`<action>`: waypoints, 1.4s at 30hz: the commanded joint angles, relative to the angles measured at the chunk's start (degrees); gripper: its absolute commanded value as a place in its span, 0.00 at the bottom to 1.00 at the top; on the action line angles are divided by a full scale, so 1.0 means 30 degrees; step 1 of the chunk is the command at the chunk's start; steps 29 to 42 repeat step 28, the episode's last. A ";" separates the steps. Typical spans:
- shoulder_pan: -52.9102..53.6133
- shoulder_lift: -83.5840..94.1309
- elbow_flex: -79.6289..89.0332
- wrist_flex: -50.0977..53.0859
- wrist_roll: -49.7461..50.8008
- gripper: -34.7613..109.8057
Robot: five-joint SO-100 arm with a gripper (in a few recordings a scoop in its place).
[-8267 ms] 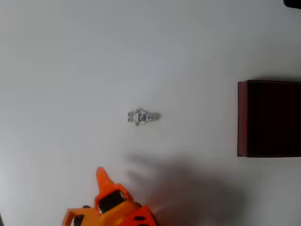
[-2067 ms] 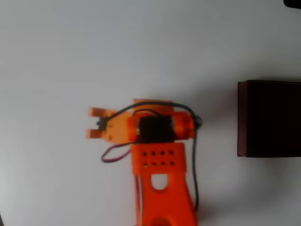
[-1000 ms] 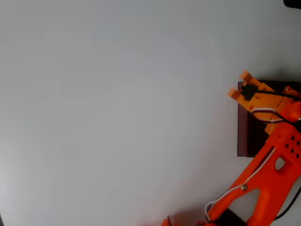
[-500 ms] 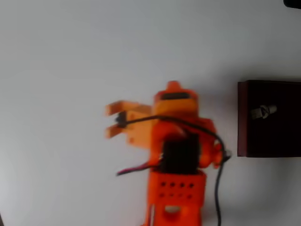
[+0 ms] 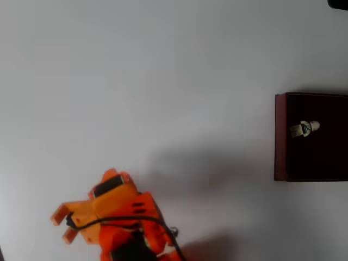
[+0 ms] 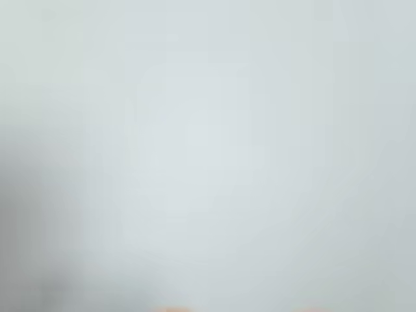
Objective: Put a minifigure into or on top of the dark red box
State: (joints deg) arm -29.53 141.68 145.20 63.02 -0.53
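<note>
The minifigure [image 5: 304, 129], tiny and pale, lies inside the thin-walled dark red box [image 5: 280, 136]; orange jaws nearly closed, empty.

Pincer [image 5: 62, 227] withdrew, seemingly empty, to lower left.

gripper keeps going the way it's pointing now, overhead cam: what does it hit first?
The white table, as far as the overhead view shows. The orange two-finger gripper points mostly down, with only bare white table below. The dark red box, holding the tiny pale minifigure, sits on the right. Height above the table is unclear.
</note>
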 commanded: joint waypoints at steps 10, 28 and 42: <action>0.0176 1.6787 0.8760 0.4688 0.0088 0.24; -0.0264 1.6846 0.8965 0.4746 0.0117 0.24; -0.0264 1.6846 0.8965 0.4746 0.0117 0.24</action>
